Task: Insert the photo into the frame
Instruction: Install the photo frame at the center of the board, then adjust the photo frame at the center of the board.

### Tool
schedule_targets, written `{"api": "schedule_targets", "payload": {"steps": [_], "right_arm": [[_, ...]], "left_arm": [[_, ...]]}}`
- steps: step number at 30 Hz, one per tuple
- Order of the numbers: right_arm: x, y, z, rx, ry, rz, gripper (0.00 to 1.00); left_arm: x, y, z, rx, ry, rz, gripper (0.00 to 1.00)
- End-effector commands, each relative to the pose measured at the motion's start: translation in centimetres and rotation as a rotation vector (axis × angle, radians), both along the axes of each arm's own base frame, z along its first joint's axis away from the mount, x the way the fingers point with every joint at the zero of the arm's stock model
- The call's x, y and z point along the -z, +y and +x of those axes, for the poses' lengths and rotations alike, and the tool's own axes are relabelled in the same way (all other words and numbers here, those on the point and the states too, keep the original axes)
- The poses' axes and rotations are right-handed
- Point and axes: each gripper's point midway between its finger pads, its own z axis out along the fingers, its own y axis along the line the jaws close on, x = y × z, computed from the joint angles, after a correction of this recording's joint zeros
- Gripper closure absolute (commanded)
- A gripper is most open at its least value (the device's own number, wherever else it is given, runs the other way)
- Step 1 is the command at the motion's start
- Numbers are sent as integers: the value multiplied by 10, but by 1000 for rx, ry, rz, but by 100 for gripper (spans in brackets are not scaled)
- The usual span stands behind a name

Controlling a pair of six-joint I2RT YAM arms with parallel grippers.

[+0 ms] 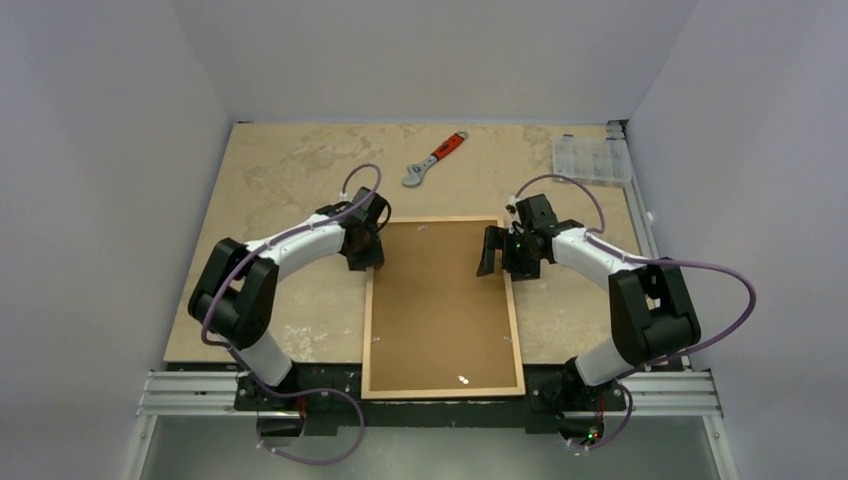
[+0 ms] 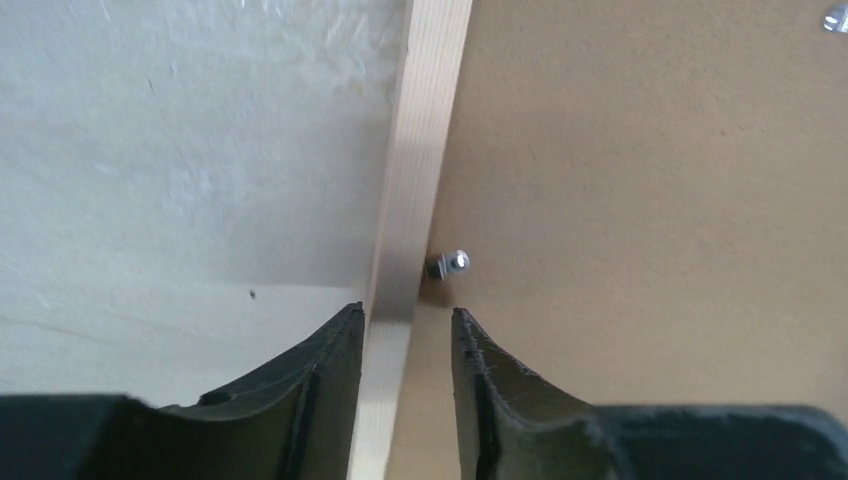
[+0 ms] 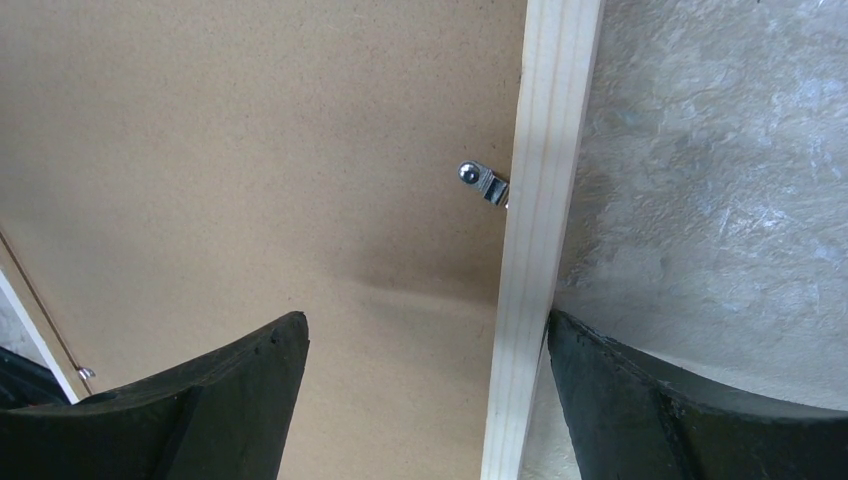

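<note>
The frame (image 1: 368,330) of light wood lies face down in the middle of the table, with a brown backing board (image 1: 440,300) filling it. The photo is hidden. My left gripper (image 1: 362,262) stands over the frame's left strip (image 2: 412,200); its jaws are narrowly apart astride the strip, the left finger against the wood and the right finger (image 2: 480,370) on the board with a gap. My right gripper (image 1: 503,268) is wide open astride the right strip (image 3: 540,200), one finger over the board and the other finger (image 3: 620,390) on the table beside the wood.
Small metal retaining tabs sit on the board by each strip (image 2: 450,264) (image 3: 478,178). A red-handled wrench (image 1: 434,158) and a clear plastic compartment box (image 1: 592,158) lie at the back of the table. A metal rail (image 1: 180,392) runs along the near edge.
</note>
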Motion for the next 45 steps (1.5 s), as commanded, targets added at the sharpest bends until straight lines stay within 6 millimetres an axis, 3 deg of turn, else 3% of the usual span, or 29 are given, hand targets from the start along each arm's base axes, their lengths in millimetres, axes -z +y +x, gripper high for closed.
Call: {"api": "schedule_targets", "payload": {"steps": [1,6,12,16,20,22,23,27,29,35,40,41,42,45], "right_arm": [[-1,0,-14,-4,19,23,12],[2,-2,-24,1,33,26,12],[-5,-8,-33,-1,13,14,12],[-18,-9,-33,4,-23,19,12],[-29,-8,-29,6,-47,31,12],[-34,-7,-27,4,-55,36,12],[-37,-6,-27,3,-59,38,12],[-44,-6,-25,3,-76,40,12],[-46,-6,-24,3,-87,42,12],[-51,-5,-23,-4,-104,48,12],[-54,-5,-23,-12,-114,50,12],[-55,-6,-23,-12,-116,47,12],[-55,-6,-22,-10,-118,45,12],[-56,-7,-23,-6,-118,43,12]], "left_arm": [[-31,-17,-8,-24,-59,-180,58],[-27,-11,-40,-55,-24,-244,45],[-7,6,-77,-95,13,-241,45],[4,16,-90,-72,16,-150,48],[12,8,-95,-14,19,-101,52],[16,7,-95,3,29,-64,61],[18,7,-94,8,35,-45,71],[21,4,-83,52,39,20,100],[18,3,-71,83,34,62,100],[-8,-20,-10,229,-40,155,100],[-10,-44,32,308,-69,115,100],[-10,-47,37,310,-70,94,98],[-11,-51,40,311,-70,69,87],[-24,-49,41,276,-87,29,41]]}}
